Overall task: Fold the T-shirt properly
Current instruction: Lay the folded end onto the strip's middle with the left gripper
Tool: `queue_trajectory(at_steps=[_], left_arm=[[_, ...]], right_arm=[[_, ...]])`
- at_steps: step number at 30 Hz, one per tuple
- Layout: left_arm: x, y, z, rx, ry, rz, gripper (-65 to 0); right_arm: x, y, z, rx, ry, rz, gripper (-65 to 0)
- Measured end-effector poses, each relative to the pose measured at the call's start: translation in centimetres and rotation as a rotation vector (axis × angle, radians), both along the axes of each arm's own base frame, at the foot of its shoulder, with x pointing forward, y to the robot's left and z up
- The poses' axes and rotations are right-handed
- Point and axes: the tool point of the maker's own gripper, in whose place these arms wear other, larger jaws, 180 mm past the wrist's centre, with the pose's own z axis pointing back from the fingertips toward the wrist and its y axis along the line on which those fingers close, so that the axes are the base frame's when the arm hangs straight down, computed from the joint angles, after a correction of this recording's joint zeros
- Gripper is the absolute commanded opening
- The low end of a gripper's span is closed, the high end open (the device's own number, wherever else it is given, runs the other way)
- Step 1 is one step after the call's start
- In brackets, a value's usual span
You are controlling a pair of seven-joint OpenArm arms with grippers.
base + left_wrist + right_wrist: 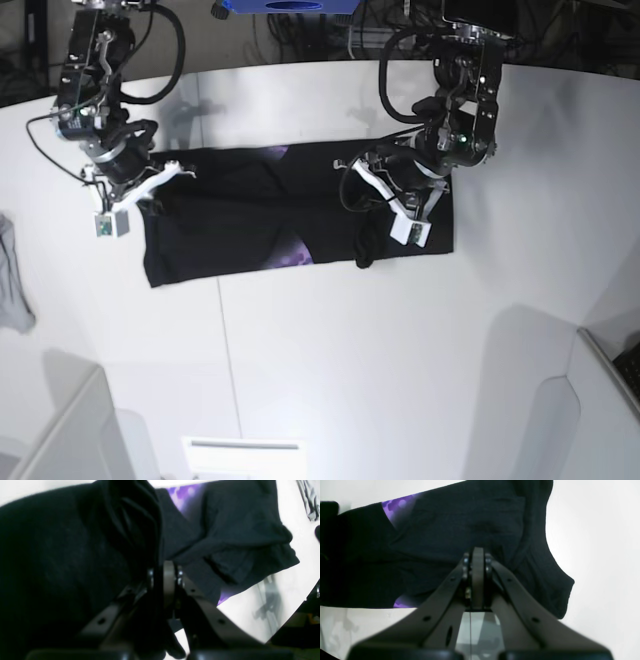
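The black T-shirt (250, 220) lies spread across the white table (330, 360) as a wide band, with bits of purple print (290, 258) showing at folds. My left gripper (372, 205) is at its right part, shut on a bunched fold of black fabric (160, 572) that is lifted from the table. The shirt (225, 530) shows its sleeve and print beyond it. My right gripper (160, 180) is at the shirt's left end, shut and empty, with the shirt (445, 530) lying flat below it.
A small grey cloth (10, 280) lies at the table's far left edge and shows in the left wrist view (311, 500). Grey bin walls stand at the bottom left (60, 430) and bottom right (590, 400). Cables and a blue object (280, 5) sit behind the table.
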Motion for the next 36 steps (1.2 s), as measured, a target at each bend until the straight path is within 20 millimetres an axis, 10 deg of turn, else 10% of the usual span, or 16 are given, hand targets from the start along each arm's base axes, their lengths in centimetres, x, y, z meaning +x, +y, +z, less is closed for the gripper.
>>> queue_trajectory(at_steps=[36], left_arm=[[-0.3,-2.7,-1.1,-0.032,0.04,-0.039,-65.0]], right_arm=[[0.2,0.0,0.2,0.0,-0.007,0.0,-65.0]])
